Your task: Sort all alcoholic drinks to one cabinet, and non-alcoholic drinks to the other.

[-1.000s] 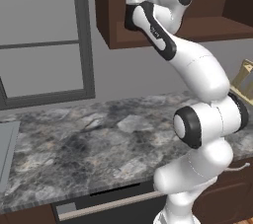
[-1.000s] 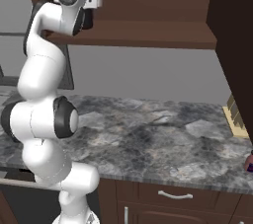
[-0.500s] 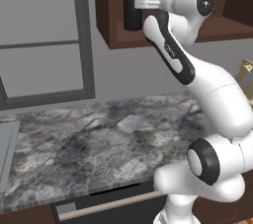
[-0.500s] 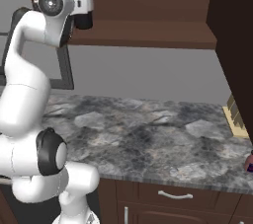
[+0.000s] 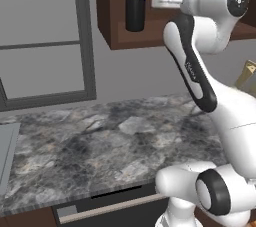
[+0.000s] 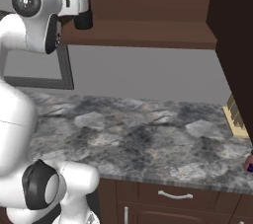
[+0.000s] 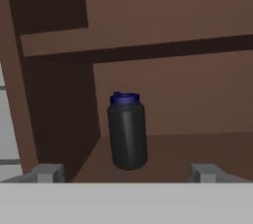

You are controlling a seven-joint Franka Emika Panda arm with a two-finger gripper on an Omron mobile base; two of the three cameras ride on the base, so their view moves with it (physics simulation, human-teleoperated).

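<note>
Black bottle [image 7: 127, 131] upright in the cabinet [image 7: 197, 149] — rigid, probably slick; I'd grip mid-body. Gripper [image 7: 123, 172] wide open, empty.

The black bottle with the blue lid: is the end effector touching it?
Apart. Left base view shows a gap between the black bottle and the open end effector.

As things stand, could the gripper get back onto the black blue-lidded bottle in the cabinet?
Probably yes. The black bottle stands upright on the cabinet shelf, straight ahead of the gripper, whose jaws are wide open and apart from it. Nothing lies between them.
</note>
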